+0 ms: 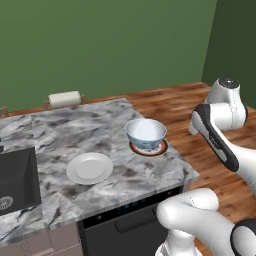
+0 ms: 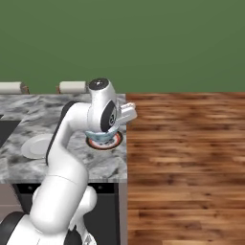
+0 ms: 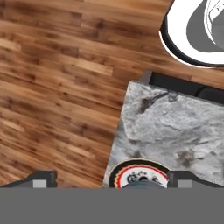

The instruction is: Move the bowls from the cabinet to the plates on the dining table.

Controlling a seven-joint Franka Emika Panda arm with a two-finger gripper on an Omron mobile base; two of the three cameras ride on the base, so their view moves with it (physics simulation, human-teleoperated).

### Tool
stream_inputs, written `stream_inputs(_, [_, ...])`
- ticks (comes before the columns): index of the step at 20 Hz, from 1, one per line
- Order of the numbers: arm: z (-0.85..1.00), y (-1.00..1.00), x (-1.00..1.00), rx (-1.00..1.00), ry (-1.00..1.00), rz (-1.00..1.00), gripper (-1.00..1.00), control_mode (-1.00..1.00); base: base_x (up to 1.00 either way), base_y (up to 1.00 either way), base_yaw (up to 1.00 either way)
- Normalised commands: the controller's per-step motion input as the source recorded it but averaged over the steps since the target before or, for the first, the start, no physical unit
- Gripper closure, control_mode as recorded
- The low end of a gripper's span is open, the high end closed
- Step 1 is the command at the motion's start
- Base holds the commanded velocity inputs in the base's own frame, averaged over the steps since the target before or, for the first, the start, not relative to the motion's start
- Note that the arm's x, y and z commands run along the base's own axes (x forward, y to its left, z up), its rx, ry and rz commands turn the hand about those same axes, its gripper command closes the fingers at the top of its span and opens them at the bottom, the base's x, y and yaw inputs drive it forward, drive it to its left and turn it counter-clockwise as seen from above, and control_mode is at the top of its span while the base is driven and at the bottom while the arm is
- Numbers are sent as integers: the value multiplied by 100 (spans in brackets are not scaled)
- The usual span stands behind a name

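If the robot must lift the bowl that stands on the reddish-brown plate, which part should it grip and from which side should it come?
Probably the rim, from above. The bowl stands upright and open-mouthed on the reddish-brown plate, near the marble table's corner. One finger would go inside the thin wall and one outside; the round glossy sides offer little hold.

From here I see my white arm (image 2: 72, 143) rising from the lower left and bending over the marble dining table (image 2: 107, 165). Behind its wrist, a pale blue-white bowl (image 2: 102, 138) sits on the reddish-brown plate (image 2: 115, 143) near the table's right edge. The plain white plate (image 2: 33, 146) lies to the left, partly hidden by the arm. Two pale rolls (image 2: 72, 87) rest at the table's far edge. Wooden floor (image 2: 186, 162) spreads to the right, a green wall (image 2: 143, 43) behind.
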Motion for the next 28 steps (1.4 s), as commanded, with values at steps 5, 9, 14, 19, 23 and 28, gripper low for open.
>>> stream_inputs(5, [-28, 14, -40, -1, 0, 0, -100, -100, 0, 0, 0])
stream_inputs(9, [0, 0, 0, 0, 0, 0, -100, 100, -82, 16, -1])
stream_inputs(14, [0, 0, 0, 0, 0, 0, -100, 100, -98, 9, -7])
stream_inputs(19, [0, 0, 0, 0, 0, 0, -100, 100, -61, 0, -21])
stream_inputs(23, [0, 0, 0, 0, 0, 0, -100, 100, -13, 0, -47])
stream_inputs(28, [0, 0, 0, 0, 0, 0, -100, 100, 0, 0, -70])
